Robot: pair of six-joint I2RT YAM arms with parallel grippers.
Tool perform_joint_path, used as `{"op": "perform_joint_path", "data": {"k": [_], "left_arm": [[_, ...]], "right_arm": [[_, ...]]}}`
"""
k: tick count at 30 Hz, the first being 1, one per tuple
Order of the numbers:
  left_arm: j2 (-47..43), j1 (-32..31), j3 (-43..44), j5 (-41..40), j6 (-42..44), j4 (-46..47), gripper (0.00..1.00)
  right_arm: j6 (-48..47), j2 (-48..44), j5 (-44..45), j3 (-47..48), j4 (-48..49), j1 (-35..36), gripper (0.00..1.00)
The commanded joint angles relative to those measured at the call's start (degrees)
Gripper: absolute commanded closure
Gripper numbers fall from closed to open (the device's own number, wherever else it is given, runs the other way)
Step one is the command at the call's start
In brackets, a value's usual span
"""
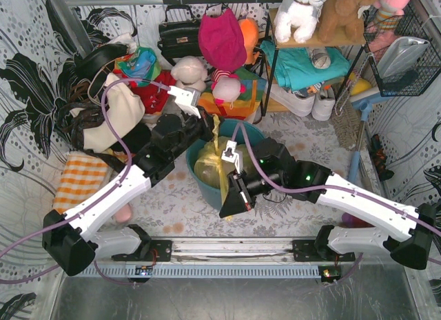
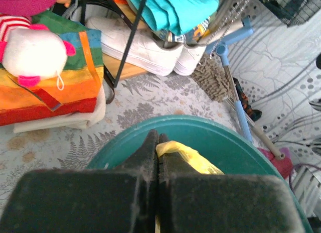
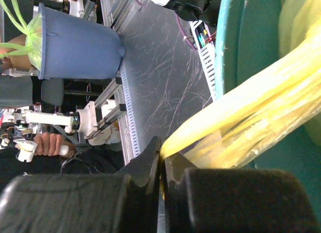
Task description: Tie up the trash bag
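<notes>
Floral-patterned table [image 1: 310, 137] is carrying the scene, with bags, soft toys [image 1: 300, 10] and a shelf [image 1: 270, 65] crowding its far edge. At the far left, a checked cloth [image 1: 79, 182] is lying beside the left arm. Moving rightward, the left pincer [image 1: 208, 125] is reaching over the far-left rim of the bin [image 1: 205, 193]. Its wrist view is showing the jaws pressed together on a twisted yellow strand of the trash bag [image 1: 207, 167], so this pincer is gripping the bag. At centre, the trash bag is sitting inside the bin, with its mouth drawn out into two strands. One strand is rising toward the left pincer, and the other is running over the near rim toward the right pincer [image 1: 227, 206]. That pincer is pointing toward the near edge of the table, and its wrist view is showing the jaws closed on the taut end of the second strand. By judgement, both ends of the bag's mouth are gathered and held, on opposite sides of the bin. No crossing, loop or knot is showing in any view, so the tying itself is appearing not yet begun. Crossing the strands, tucking one under the other and pulling tight are all remaining. At the far right, a broom [image 1: 357, 151] is leaning near the wall.
</notes>
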Motion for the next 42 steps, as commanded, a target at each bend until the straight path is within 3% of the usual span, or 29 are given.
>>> {"op": "perform_joint_path", "data": {"k": [1,9,16,20,28,34,38,42], "left_arm": [[0.98,0.02,4.36,-9.32,-0.91,1.73,1.00],[6.68,0.32,12.65,-23.09,0.23,1.53,1.00],[11.74,2.43,19.99,-26.13,-1.07,1.46,1.00],[14.26,4.91,21.00,-24.05,-2.40,1.02,1.00],[21.38,11.35,18.61,-17.36,-5.25,1.87,1.00],[28.78,15.81,21.24,-11.05,-7.16,2.13,1.00],[30.91,17.25,27.60,-8.44,-6.33,-0.68,1.00],[30.08,17.44,33.91,-8.35,-4.74,-2.24,1.00]], "right_arm": [[-1.59,-2.08,-2.67,-0.34,1.10,0.49,0.99],[-2.78,-2.17,-8.71,6.07,3.60,0.46,1.00],[-0.76,-2.72,-14.35,7.54,7.55,0.59,1.00],[2.21,-5.51,-16.69,-0.45,13.23,0.53,1.00],[15.67,-10.84,-20.71,-18.74,33.53,1.62,1.00],[16.16,-12.39,-22.40,-16.36,34.29,4.97,1.00],[10.80,-11.78,-21.52,-7.34,26.19,5.19,1.00],[10.33,-11.21,-22.62,0.73,25.69,5.62,1.00]]}}
